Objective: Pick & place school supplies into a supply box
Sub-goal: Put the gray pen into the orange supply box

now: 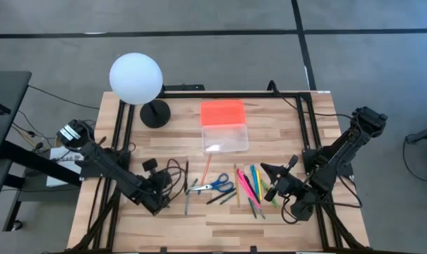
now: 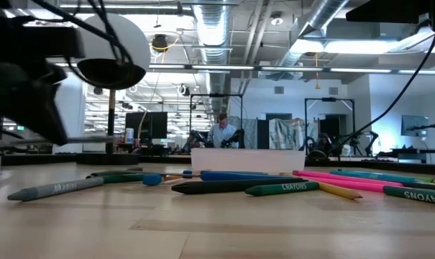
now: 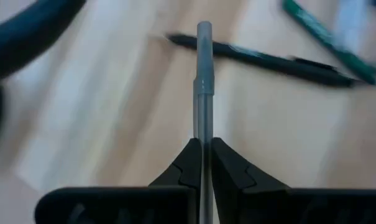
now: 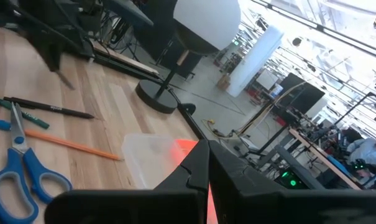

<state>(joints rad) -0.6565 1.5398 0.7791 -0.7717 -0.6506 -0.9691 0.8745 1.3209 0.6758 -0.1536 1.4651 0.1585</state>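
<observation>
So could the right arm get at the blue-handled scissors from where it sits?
Probably yes: the right gripper, shut and empty, hovers beside the pens, and the blue-handled scissors lie uncovered on the wooden table, with only coloured pens between.

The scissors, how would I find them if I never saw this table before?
Start at the big white ball lamp at the back of the wooden table, then move to the orange-lidded box beside it. In front of that box lies a row of pens and pencils, and the scissors sit in the middle of it. They alone have two round blue handle loops.
</observation>
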